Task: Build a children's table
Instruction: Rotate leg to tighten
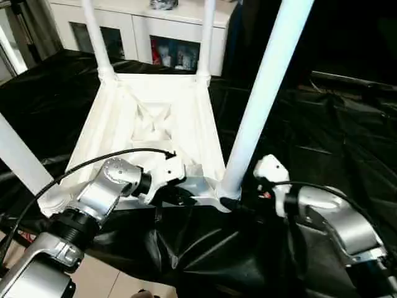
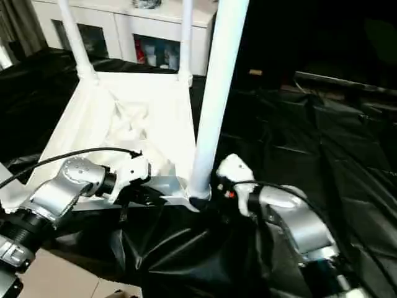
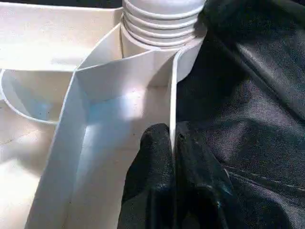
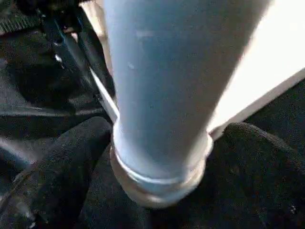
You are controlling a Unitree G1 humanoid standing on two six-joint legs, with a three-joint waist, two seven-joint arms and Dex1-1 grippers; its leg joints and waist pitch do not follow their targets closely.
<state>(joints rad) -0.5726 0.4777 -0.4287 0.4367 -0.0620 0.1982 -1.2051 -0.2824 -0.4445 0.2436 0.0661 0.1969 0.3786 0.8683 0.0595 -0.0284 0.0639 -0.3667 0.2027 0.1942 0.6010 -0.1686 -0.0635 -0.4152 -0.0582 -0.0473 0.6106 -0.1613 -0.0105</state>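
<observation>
Left black two-fingered gripper [image 3: 172, 157] is pinching the white plastic tabletop's rim [image 3: 172, 95]; at three o'clock, right gripper [image 4: 157, 157] is straddling, wide open, the long white tapered leg [image 1: 263, 93], likely needing tightening next.

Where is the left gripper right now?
The left gripper is pinched on the near side wall of the table top, just left of the near right leg.
</observation>
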